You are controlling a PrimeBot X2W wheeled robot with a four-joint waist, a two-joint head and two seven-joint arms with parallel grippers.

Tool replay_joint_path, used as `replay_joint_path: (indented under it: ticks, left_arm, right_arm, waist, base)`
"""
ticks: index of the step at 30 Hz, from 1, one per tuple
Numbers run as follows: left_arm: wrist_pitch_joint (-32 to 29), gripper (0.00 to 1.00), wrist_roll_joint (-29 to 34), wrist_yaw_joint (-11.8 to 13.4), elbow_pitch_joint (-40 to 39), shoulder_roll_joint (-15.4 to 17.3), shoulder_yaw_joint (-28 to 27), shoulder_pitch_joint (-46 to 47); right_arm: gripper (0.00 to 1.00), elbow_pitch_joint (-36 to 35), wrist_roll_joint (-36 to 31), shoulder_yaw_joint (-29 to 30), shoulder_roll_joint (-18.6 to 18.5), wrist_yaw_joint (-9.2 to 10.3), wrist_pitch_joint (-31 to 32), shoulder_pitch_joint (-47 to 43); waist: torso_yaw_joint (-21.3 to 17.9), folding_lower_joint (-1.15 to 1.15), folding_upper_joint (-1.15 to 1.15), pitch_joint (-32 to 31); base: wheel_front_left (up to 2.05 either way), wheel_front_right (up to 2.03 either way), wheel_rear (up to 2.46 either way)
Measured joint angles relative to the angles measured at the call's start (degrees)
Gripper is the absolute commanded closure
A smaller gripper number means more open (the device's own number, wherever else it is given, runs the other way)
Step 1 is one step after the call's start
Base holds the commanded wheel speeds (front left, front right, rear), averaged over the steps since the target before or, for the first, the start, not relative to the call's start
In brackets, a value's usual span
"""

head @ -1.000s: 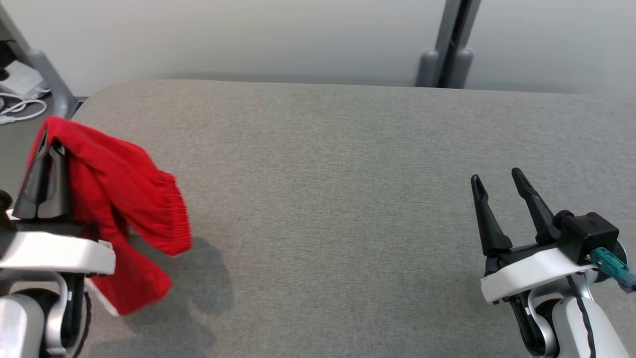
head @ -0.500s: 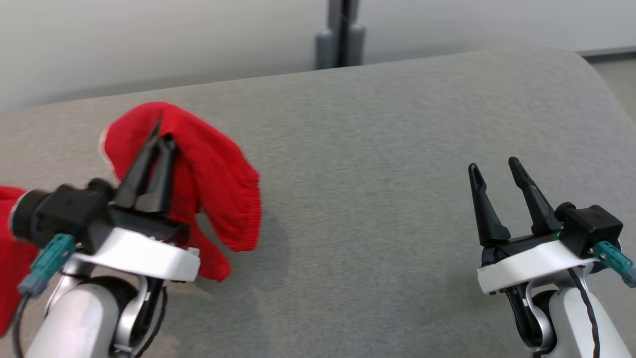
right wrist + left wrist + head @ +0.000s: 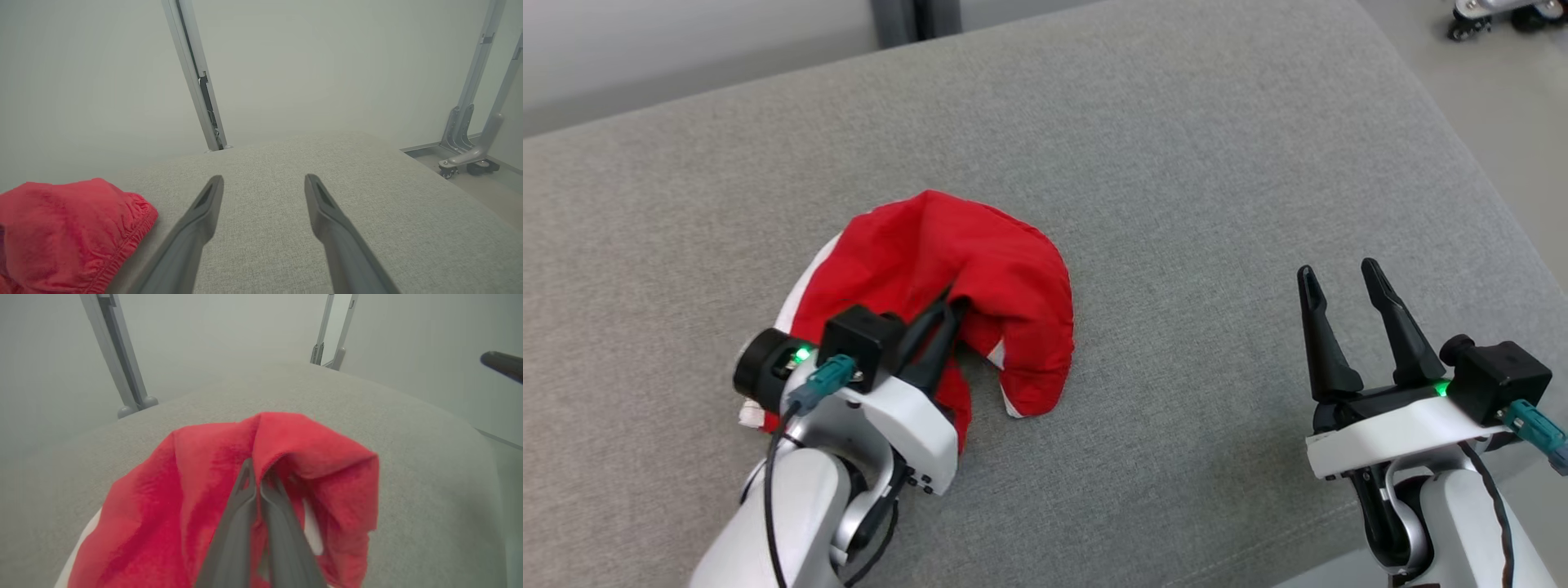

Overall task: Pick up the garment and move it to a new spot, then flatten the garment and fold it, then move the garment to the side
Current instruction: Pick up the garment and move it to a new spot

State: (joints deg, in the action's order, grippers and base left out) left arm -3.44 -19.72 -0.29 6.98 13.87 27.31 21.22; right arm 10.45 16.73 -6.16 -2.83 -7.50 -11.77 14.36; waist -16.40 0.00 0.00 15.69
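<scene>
1. The red garment sits in a bunched heap on the grey padded table, left of centre in the head view. White edging shows along its left rim.
2. The left gripper has its jaws pressed together on a fold of the cloth. In the left wrist view the fabric is draped over and around both fingertips.
3. The right gripper has its jaws spread wide and holds nothing. It hovers over bare table.
4. Key relation: the heap lies directly ahead of and around the left gripper, and well apart to the left of the right one, so the left arm is much nearer. The heap has no clear long axis. It arches, with one lobe drooping toward the table's near edge.
5. Versus one second ago: the head camera has swung, so the background shift isn't object motion. The garment then hung from the left gripper beside the table's left end, and it now rests on the table. The right gripper has also moved and is slightly lower.
6. Judgement: the relocation looks nearly done, and release and flattening come next.
</scene>
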Motion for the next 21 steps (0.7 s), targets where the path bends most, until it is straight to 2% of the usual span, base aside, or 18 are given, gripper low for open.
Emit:
replay_joint_path:
  ticks: [7,8,9,11,16,21]
  left_arm:
    - [2.0,1.0,-0.67,-2.56,6.77,-2.1,2.59,1.05]
    - [2.44,0.69,-0.99,-2.68,7.17,-2.37,2.7,1.19]
    - [2.63,0.28,-1.02,-2.74,7.44,-2.5,2.87,1.3]
    - [3.24,0.0,-1.49,-2.96,7.7,-3.03,3.01,1.29]
    - [4.61,0.0,-4.97,-3.13,6.27,-4.23,1.66,-0.59]
    - [8.76,0.0,-5.58,1.55,3.21,-3.11,-2.93,-3.87]
  right_arm:
    - [0.0,1.92,0.34,0.32,0.01,0.01,-1.07,0.62]
    - [0.0,2.13,0.32,0.42,0.01,0.0,-1.13,0.7]
    - [0.0,2.42,0.3,0.53,0.01,0.0,-1.15,0.73]
    - [0.0,2.87,-0.07,0.85,0.04,0.0,-1.19,0.79]
    - [0.0,3.1,-1.19,1.88,0.03,0.01,-1.01,0.91]
    - [0.0,2.61,-2.37,2.78,0.04,0.0,0.1,0.34]
  waist:
    - [-0.23,0.0,0.0,1.6]
    - [0.09,0.0,0.0,1.49]
    - [0.43,0.0,0.0,1.34]
    - [1.21,0.0,0.0,0.93]
    - [3.55,0.0,0.0,-0.78]
    - [7.02,0.0,0.0,-3.2]
  base:
    - [0.0,0.0,0.0]
    - [0.0,0.0,0.0]
    - [0.0,0.0,0.0]
    - [0.0,0.0,0.0]
    - [0.0,0.0,0.0]
    - [0.0,0.0,0.0]
